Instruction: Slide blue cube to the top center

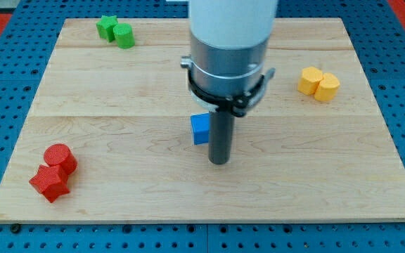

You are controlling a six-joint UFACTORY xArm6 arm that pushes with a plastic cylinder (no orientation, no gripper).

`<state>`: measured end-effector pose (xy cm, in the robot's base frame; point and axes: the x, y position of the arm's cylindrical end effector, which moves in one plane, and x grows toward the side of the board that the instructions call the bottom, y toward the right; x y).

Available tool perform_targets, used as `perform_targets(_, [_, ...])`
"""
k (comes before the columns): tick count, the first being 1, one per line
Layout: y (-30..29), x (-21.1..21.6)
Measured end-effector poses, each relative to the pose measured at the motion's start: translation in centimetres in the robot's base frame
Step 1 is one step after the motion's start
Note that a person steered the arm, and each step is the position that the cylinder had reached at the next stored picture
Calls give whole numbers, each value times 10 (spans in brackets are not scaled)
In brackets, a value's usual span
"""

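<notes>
The blue cube (200,129) sits near the middle of the wooden board (118,176). Only its left part shows; the rod covers its right side. My tip (219,161) rests on the board just below and to the right of the cube, close beside it. I cannot tell whether the rod touches the cube. The blue triangular block that lay to the cube's right is hidden behind the rod.
A green star (106,27) and green cylinder (124,36) lie at the top left. A yellow hexagon (310,79) and yellow heart (327,88) lie at the right. A red cylinder (59,157) and red star (49,183) lie at the bottom left.
</notes>
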<state>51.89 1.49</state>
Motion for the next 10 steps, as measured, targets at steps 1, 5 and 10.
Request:
perform_targets(1, [6, -28])
perform_targets(5, [-54, -158])
perform_targets(10, [-92, -268])
